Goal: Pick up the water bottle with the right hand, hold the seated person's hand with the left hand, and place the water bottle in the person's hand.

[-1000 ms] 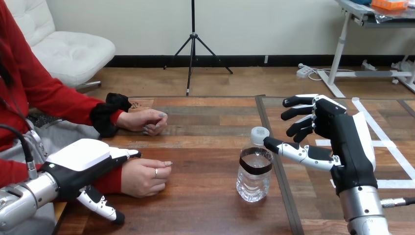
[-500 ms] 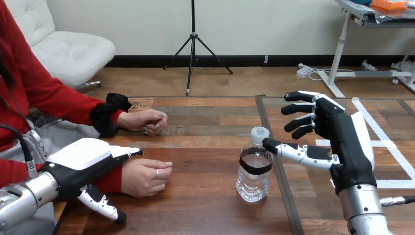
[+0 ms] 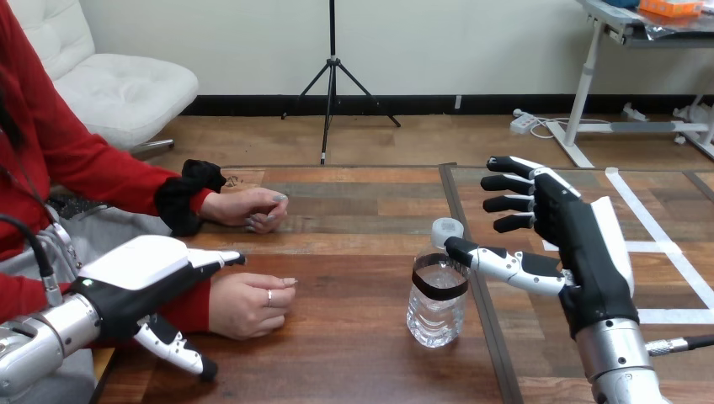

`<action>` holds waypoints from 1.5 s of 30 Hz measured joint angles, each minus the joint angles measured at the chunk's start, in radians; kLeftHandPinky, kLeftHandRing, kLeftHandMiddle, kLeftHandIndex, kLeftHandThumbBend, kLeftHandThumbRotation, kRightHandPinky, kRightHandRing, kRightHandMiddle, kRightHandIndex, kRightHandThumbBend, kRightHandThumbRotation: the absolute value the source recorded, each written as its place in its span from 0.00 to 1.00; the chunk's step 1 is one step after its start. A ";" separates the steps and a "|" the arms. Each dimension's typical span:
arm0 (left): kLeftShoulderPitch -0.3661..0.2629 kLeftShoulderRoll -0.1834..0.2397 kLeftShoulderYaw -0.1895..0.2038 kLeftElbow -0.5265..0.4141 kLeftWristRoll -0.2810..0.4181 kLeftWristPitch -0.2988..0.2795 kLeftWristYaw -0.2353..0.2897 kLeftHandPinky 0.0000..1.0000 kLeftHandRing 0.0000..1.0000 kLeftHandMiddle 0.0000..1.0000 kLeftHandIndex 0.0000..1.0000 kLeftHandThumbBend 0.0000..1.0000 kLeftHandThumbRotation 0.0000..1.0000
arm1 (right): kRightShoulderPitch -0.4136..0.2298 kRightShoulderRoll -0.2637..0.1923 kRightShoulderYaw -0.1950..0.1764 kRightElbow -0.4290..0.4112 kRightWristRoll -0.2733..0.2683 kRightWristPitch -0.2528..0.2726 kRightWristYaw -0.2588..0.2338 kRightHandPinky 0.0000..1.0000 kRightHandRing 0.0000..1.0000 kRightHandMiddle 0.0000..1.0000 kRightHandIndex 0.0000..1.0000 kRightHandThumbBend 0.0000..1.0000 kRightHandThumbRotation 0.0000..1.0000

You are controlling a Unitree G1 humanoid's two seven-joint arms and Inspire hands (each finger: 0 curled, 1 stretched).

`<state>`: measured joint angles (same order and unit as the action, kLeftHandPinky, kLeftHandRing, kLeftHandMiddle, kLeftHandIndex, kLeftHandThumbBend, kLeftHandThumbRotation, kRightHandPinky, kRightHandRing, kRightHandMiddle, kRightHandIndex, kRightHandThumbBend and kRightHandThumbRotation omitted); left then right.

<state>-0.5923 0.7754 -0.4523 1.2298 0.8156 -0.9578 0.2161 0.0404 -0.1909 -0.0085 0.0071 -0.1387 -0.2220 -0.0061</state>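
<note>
Holds the right hand [image 3: 581,252] half open just beside the upright water bottle [image 3: 436,301], the left hand [image 3: 139,282] straight-fingered beside the person's nearer hand [image 3: 251,305].

The clear, white-capped water bottle [image 3: 436,305] stands upright, apart from the person's nearer hand [image 3: 250,305], resting palm-down.

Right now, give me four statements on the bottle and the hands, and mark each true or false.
The water bottle stands upright on the table. True.
The right hand has its fingers curled round the bottle. False: they are half open beside it.
The person's nearer hand holds the bottle. False: it rests on the table, apart from it.
The left hand is close beside the person's nearer hand, fingers straight. True.
</note>
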 measured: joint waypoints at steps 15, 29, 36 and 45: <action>0.024 -0.001 0.002 -0.004 -0.057 0.045 0.028 0.73 0.81 0.87 0.87 1.00 0.21 | 0.021 0.011 0.014 -0.008 0.000 0.014 0.010 0.70 0.83 0.85 0.88 1.00 0.28; 0.051 -0.003 0.003 -0.005 -0.088 0.078 0.050 0.74 0.85 0.88 0.88 1.00 0.17 | 0.036 0.026 0.029 -0.007 0.000 0.015 0.020 0.74 0.89 0.90 0.91 1.00 0.32; 0.054 -0.006 0.005 -0.005 -0.104 0.079 0.050 0.76 0.87 0.89 0.90 1.00 0.17 | 0.036 0.030 0.034 -0.001 -0.011 0.014 0.019 0.75 0.92 0.93 0.94 1.00 0.37; 0.055 -0.007 0.005 -0.005 -0.104 0.083 0.051 0.77 0.87 0.90 0.91 1.00 0.20 | 0.032 0.031 0.039 0.032 -0.035 0.024 0.019 0.80 0.95 0.95 0.97 1.00 0.42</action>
<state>-0.5370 0.7685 -0.4474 1.2250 0.7111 -0.8746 0.2673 0.0725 -0.1602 0.0309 0.0390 -0.1738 -0.1985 0.0125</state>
